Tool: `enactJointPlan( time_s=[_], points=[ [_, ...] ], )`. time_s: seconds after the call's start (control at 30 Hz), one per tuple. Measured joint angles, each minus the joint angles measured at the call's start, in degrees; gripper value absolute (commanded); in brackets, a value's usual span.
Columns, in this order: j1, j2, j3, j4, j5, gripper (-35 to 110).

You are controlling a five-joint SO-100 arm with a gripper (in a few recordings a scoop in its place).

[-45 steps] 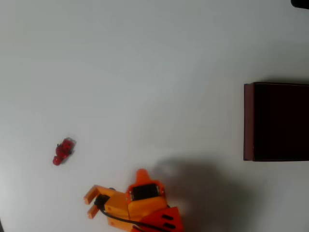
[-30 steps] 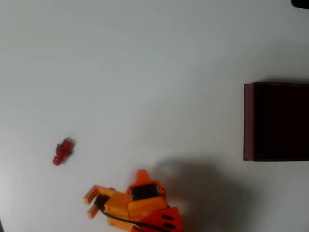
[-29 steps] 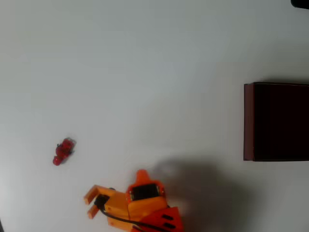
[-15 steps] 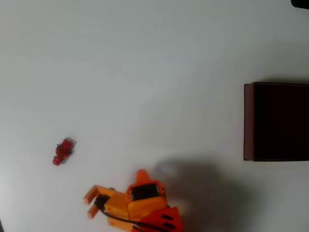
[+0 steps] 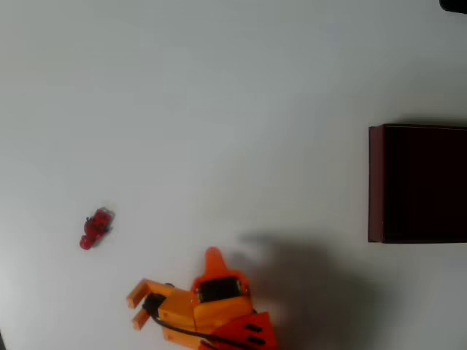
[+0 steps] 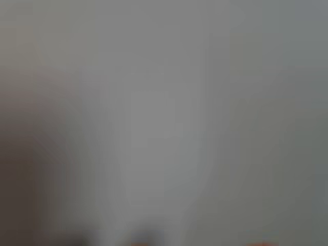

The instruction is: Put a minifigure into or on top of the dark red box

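Two things matter on your white table [image 5: 219, 109]: the minifigure [image 5: 95, 228] and the dark red box [image 5: 376, 182]. From overhead, you see the minifigure lying on its side on the bare surface at the left, touching nothing. The dark red box sits at the right edge of that view, partly cut off, its maroon wall facing the middle of the table and its inside almost black. The two are well apart, with open tabletop between them.

Your orange gripper [image 5: 136, 303] shows at the bottom of the overhead view, below and to the right of the minifigure and clear of it. Its two fingers are nearly closed, and the gripper holds nothing. A black cable [image 5: 179, 332] runs along the arm's body, and the arm throws a soft shadow to the right.

Your wrist view is a grey blur; you cannot make out anything there.
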Motion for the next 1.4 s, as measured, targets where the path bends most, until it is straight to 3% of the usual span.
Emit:
enactJointPlan(
  time_s=[0.43,0.53,0.63,0.83,1.1,1.27,1.4],
  points=[
    [0.26,0.0,0.0,0.0,0.0,0],
    [2.2,0.0,-0.53,0.0,3.87,4],
    [3.25,0.09,-2.81,0.44,15.47,0],
    [5.8,0.62,-12.3,9.49,45.44,11],
    [4.48,0.62,-20.21,19.16,82.53,14],
    [-1.32,0.0,-20.3,20.39,100.81,15],
    [-5.45,-1.41,-21.36,19.69,109.69,17]
  ],
)
